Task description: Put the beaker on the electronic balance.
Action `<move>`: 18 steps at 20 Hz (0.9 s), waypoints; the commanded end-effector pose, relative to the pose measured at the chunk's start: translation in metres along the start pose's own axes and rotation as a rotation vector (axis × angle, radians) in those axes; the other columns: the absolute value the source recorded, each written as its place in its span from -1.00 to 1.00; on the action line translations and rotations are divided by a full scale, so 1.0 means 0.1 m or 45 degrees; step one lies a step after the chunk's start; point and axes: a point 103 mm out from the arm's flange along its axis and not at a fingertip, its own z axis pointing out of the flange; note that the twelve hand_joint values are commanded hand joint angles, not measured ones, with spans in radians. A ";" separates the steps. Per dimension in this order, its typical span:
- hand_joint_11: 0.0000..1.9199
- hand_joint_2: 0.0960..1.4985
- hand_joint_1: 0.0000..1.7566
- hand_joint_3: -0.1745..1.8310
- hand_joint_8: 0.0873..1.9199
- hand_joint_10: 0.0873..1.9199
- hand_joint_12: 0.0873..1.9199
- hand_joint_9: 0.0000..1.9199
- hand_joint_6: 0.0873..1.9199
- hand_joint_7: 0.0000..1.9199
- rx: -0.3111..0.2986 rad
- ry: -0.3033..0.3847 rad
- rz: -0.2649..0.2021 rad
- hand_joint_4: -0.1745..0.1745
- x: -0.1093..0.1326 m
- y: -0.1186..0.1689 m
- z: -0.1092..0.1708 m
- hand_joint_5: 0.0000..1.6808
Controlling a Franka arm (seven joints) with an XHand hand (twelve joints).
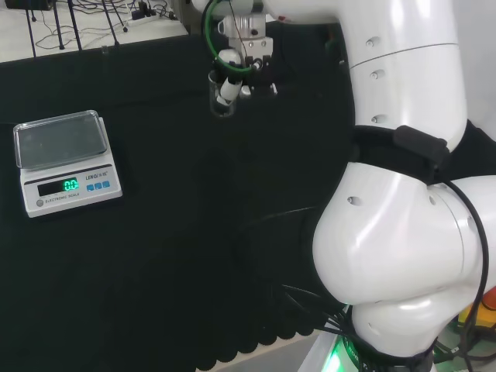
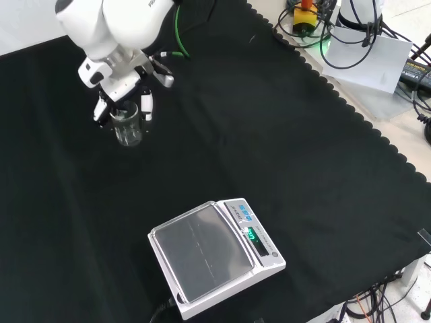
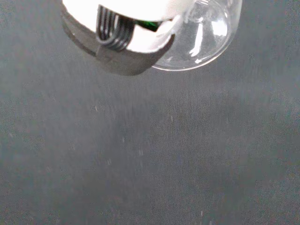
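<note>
A small clear glass beaker (image 2: 127, 126) is held upright at the upper left of the front view, with my hand (image 2: 124, 87) over it and fingers (image 2: 146, 108) curled down on both sides of its wall. In the head view the beaker (image 1: 222, 99) is over the far side of the cloth, a finger (image 1: 229, 89) across its rim. The wrist view has the beaker's round base (image 3: 206, 37) beside a finger (image 3: 122, 42). Whether the beaker rests on the cloth I cannot tell. The white electronic balance (image 2: 214, 254) with its grey pan (image 1: 60, 139) is bare, its green display lit.
Black cloth (image 2: 269, 148) covers the bench, with a scalloped edge at the front view's right. Cables and gear (image 2: 363, 40) lie beyond that edge. The arm's big white links (image 1: 403, 217) stand at the head view's right.
</note>
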 end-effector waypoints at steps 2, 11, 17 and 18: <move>0.30 0.65 0.29 -0.74 0.58 0.29 -0.09 0.03 0.55 -0.32 -0.067 -0.038 -0.036 -1.00 0.07 -0.17 -0.47 -0.24; 0.29 0.70 0.33 -0.80 0.58 0.29 -0.08 0.03 0.57 -0.30 -0.061 -0.057 -0.075 -1.00 0.53 -0.27 -0.60 -0.25; 0.29 0.70 0.33 -0.81 0.58 0.30 -0.08 0.04 0.56 -0.30 -0.050 -0.070 -0.196 -1.00 1.49 -0.20 -0.58 -0.25; 0.29 0.70 0.33 -0.81 0.58 0.30 -0.08 0.04 0.56 -0.30 -0.041 -0.073 -0.226 -1.00 1.67 -0.17 -0.55 -0.25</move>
